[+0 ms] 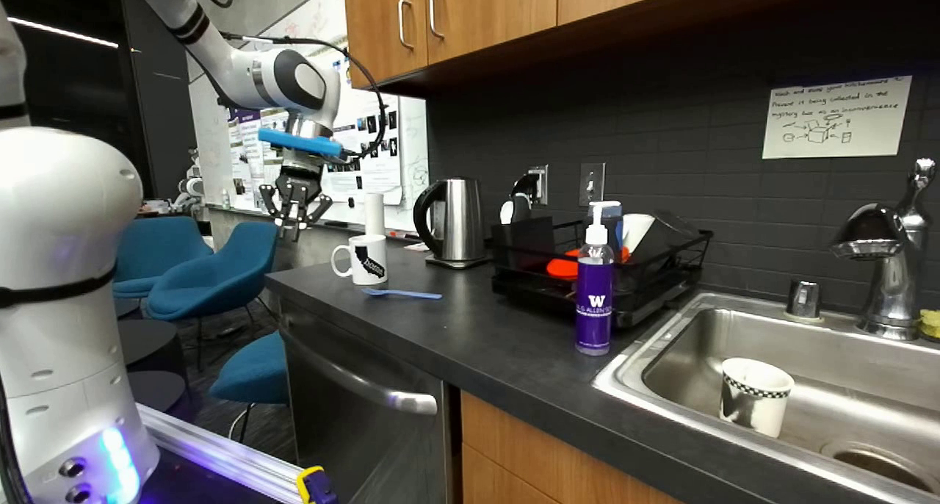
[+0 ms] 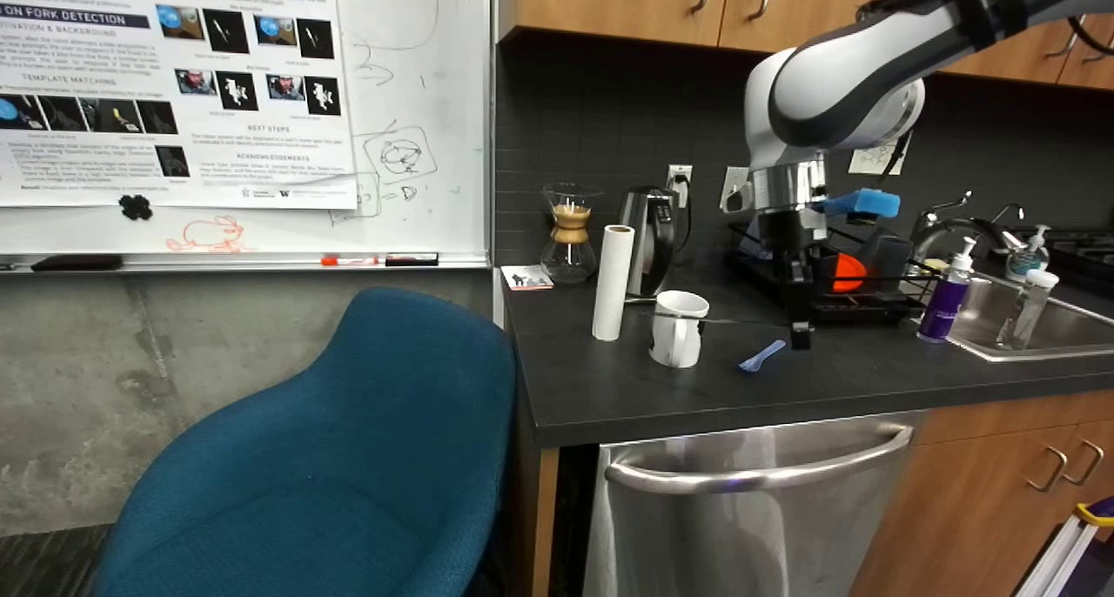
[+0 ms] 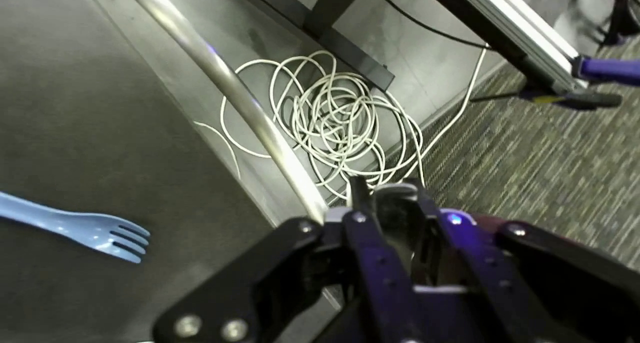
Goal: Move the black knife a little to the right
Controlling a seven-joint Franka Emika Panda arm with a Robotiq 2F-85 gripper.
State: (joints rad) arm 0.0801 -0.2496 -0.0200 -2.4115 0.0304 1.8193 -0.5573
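Note:
My gripper (image 1: 290,227) is raised above counter height, and it also shows in an exterior view (image 2: 799,338). In the wrist view its fingertips (image 3: 385,185) are close together on a dark thing with a rounded, pale-edged end. This looks like the black knife (image 3: 397,205). In an exterior view the knife (image 2: 740,322) shows as a thin dark line running from the fingertips across the mug. It is held roughly level. Part of it is hidden between the fingers. In the wrist view, the jaws appear past the counter's front edge, over the floor.
A blue fork (image 1: 402,294) lies on the dark counter (image 1: 470,331) near a white mug (image 1: 367,258). A kettle (image 1: 461,221), a paper roll (image 2: 613,282), a dish rack (image 1: 507,280) and a purple bottle (image 1: 593,298) stand there too. The sink (image 1: 690,328) is at one end.

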